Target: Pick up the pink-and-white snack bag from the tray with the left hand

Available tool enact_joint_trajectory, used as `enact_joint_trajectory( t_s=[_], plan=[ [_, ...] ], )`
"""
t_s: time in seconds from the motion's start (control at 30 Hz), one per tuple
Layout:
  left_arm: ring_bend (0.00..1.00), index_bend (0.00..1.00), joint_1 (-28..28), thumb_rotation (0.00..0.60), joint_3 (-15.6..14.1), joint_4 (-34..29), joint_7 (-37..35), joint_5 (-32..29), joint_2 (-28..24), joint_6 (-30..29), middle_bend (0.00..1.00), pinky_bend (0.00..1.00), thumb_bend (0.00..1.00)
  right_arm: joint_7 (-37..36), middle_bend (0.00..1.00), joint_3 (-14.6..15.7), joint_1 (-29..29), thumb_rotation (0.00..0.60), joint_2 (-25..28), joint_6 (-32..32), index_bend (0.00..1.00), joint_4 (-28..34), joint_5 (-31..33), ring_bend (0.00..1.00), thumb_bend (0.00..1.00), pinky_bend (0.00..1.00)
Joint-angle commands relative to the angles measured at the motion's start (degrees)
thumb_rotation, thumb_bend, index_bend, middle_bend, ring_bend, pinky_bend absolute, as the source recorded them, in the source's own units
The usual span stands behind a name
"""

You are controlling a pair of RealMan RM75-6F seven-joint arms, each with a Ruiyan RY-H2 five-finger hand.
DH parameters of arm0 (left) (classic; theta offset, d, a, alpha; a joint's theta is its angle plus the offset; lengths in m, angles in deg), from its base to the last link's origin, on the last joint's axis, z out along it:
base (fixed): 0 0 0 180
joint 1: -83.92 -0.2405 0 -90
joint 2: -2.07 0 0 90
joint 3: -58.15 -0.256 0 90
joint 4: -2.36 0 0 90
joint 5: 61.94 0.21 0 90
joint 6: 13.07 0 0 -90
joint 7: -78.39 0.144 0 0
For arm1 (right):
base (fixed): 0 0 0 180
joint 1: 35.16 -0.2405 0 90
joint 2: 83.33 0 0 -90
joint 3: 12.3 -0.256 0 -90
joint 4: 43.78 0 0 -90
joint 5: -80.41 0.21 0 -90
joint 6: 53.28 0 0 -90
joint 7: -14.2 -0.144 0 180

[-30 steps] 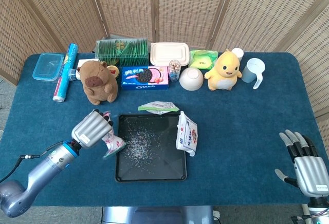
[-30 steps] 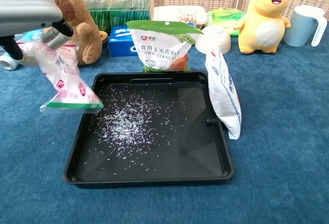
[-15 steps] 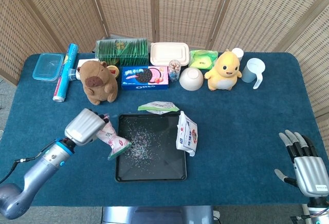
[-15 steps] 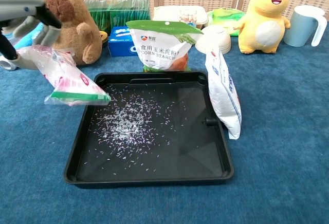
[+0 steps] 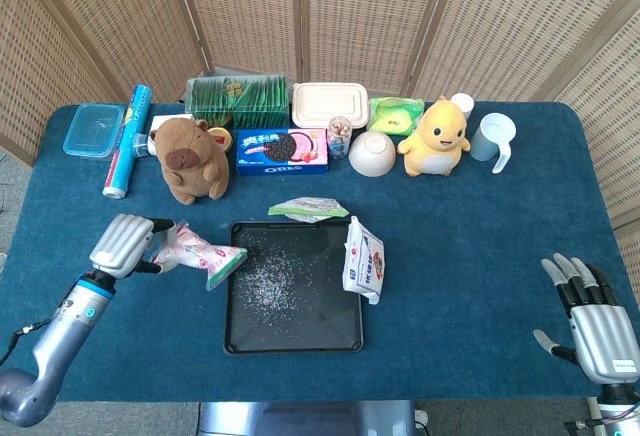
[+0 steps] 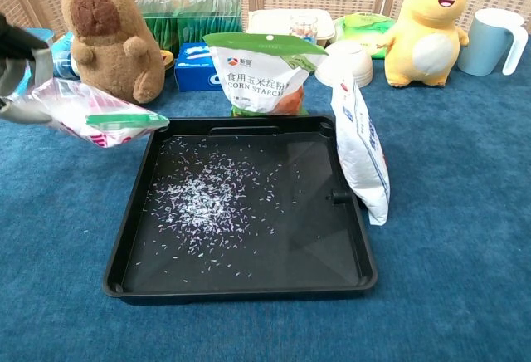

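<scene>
My left hand [image 5: 124,244] holds the pink-and-white snack bag [image 5: 199,253] in the air, left of the black tray [image 5: 345,341]. The bag lies nearly level, its green-edged end pointing at the tray's left rim. In the chest view the snack bag [image 6: 99,118] hangs above the blue cloth beside the tray [image 6: 249,283], and only the edge of the left hand [image 6: 15,71] shows at the far left. My right hand [image 5: 598,321] is held open above the table's right front corner, holding nothing.
Scattered grains cover the tray floor. A white bag [image 6: 362,150] leans on the tray's right rim and a corn starch bag [image 6: 264,73] stands behind it. Along the back are a capybara plush [image 5: 189,159], an Oreo box [image 5: 282,150], a bowl [image 5: 371,153], a yellow duck toy [image 5: 436,137] and a cup [image 5: 491,137].
My left hand has drawn back to the left and away from the tray with the snack bag, which has swung from hanging down to lying almost level. The right hand has not moved.
</scene>
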Motion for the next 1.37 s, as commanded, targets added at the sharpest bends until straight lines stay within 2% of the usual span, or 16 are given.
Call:
enact_joint_trajectory(
  t_s=[0.03, 0.27, 0.3, 0.33, 0.4, 0.47, 0.57, 0.63, 0.9, 1.03, 1.27, 1.37],
  plan=[
    [0.69, 0.92, -2.4, 0.6, -0.3, 9.6, -7.6, -0.1, 8.2, -2.2, 0.71, 0.66, 0.42, 0.0, 0.04, 0.0, 0.0, 0.6, 0.0, 0.0, 0.03, 0.0, 0.1, 0.05, 0.0, 0.06],
    [0.68, 0.92, -3.0, 0.6, -0.6, 17.4, -12.8, 2.1, 14.9, -4.2, 0.71, 0.64, 0.41, -0.3, 0.04, 0.0, 0.0, 0.6, 0.2, 0.1, 0.03, 0.0, 0.1, 0.05, 0.0, 0.06],
    [0.66, 0.92, -2.9, 0.6, -1.2, 17.7, -13.9, 3.0, 14.9, -3.8, 0.71, 0.61, 0.41, -0.4, 0.04, 0.0, 0.0, 0.6, 0.2, 0.1, 0.03, 0.0, 0.2, 0.05, 0.0, 0.06],
    [0.59, 0.9, -2.7, 0.6, -2.1, 17.9, -15.6, 4.0, 14.5, -3.1, 0.67, 0.56, 0.39, -0.4, 0.04, -0.1, 0.0, 0.6, 0.2, 0.1, 0.03, 0.0, 0.2, 0.05, 0.0, 0.06],
    [0.35, 0.71, -2.2, 0.6, -3.6, 17.6, -18.2, 5.2, 13.1, -1.1, 0.46, 0.38, 0.3, -0.5, 0.04, -0.1, 0.1, 0.6, 0.3, 0.2, 0.03, 0.0, 0.1, 0.05, 0.0, 0.06],
    [0.13, 0.4, -1.9, 0.6, -4.7, 17.4, -17.0, 5.7, 11.5, 0.6, 0.2, 0.23, 0.18, -0.6, 0.04, -0.1, 0.0, 0.6, 0.3, 0.2, 0.03, 0.0, 0.1, 0.05, 0.0, 0.06],
    [0.01, 0.11, -1.9, 0.6, -5.3, 15.6, -14.4, 5.6, 9.6, 1.6, 0.01, 0.15, 0.03, -0.5, 0.04, 0.0, 0.1, 0.6, 0.3, 0.2, 0.03, 0.0, -0.1, 0.05, 0.0, 0.06],
    [0.0, 0.06, -2.1, 0.6, -5.4, 14.5, -12.5, 5.4, 8.8, 1.7, 0.0, 0.14, 0.0, -0.5, 0.04, 0.1, 0.1, 0.6, 0.3, 0.2, 0.03, 0.1, -0.2, 0.05, 0.0, 0.06],
    [0.0, 0.01, -3.5, 0.6, -5.3, 10.0, -6.7, 4.0, 5.3, 0.9, 0.0, 0.12, 0.0, -0.4, 0.04, 0.0, 0.1, 0.6, 0.4, 0.3, 0.03, 0.2, 0.0, 0.05, 0.0, 0.06],
    [0.0, 0.01, -5.6, 0.6, -4.9, 6.7, -4.3, 4.1, 1.6, -3.4, 0.0, 0.12, 0.0, -0.6, 0.04, 0.0, 0.1, 0.6, 0.5, 0.3, 0.03, 0.3, 0.1, 0.05, 0.0, 0.06],
    [0.0, 0.02, -10.0, 0.6, -4.5, -0.4, 8.7, -1.8, -6.6, -6.7, 0.0, 0.11, 0.0, -1.3, 0.04, -0.1, 0.3, 0.6, 0.9, 0.7, 0.03, 0.5, 0.1, 0.05, 0.0, 0.06],
    [0.0, 0.02, -11.8, 0.6, -4.3, -2.0, 11.6, -3.7, -8.2, -8.3, 0.0, 0.11, 0.0, -1.4, 0.04, -0.1, 0.3, 0.6, 1.0, 0.8, 0.03, 0.6, 0.0, 0.05, 0.0, 0.06]
  ],
)
